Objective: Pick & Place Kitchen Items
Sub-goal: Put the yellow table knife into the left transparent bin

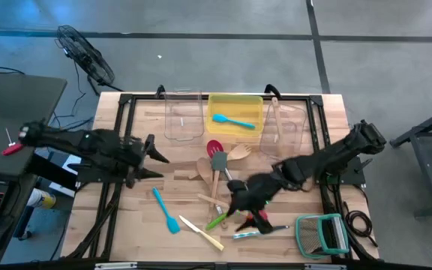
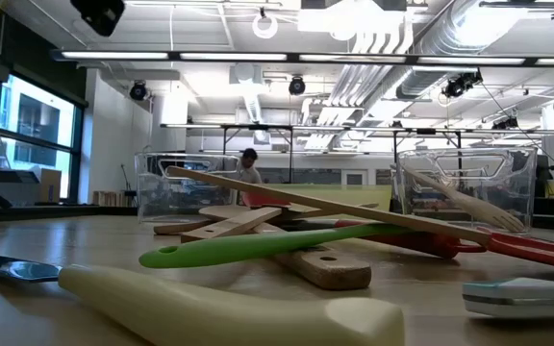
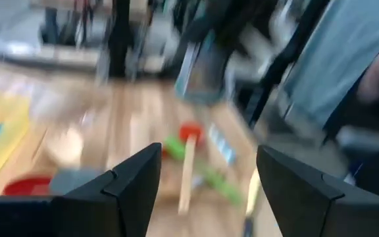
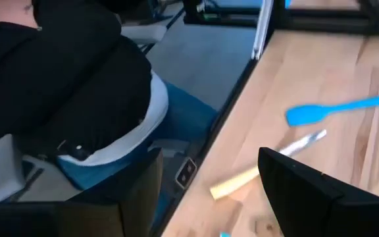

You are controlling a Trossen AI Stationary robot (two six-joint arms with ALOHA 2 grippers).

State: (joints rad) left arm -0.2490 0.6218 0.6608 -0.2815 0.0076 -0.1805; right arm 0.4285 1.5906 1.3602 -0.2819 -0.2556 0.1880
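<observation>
Both jaws stand apart and hold nothing, as I read it from each wrist view. Landmark for this entry: the yellow bin point(image 1: 236, 115).

Item 1, the utensil pile point(image 1: 220, 176): just in front of the yellow bin at mid-table. I count a red spatula point(image 1: 214, 147), a grey spatula point(image 1: 219, 162), pale wooden spoons point(image 1: 238, 153) and a green-handled tool point(image 1: 217, 220), crossed over one another. The low view shows the green handle point(image 2: 258, 248) lying under a long wooden handle point(image 2: 335, 207).

Item 2, a blue spatula point(image 1: 233, 121): inside the yellow bin.

Item 3, a second blue spatula point(image 1: 166, 211): well in front of the bin, towards its left, lying flat on the table point(image 1: 126, 225).

Item 4, a cream-handled knife point(image 1: 201, 233): just beside item 3, nearer the front edge.

Right gripper point(image 1: 247, 216): high over the front end of the pile, well in front of the bin.

Left gripper point(image 1: 154, 163): to the bin's front-left, above bare wood, apart from every utensil.

Clear bins point(image 1: 184, 114) flank the yellow bin on each side. A green-framed wire rack point(image 1: 322, 233) sits far to its front-right.

A person in dark clothing shows past the table edge in my right wrist view.
</observation>
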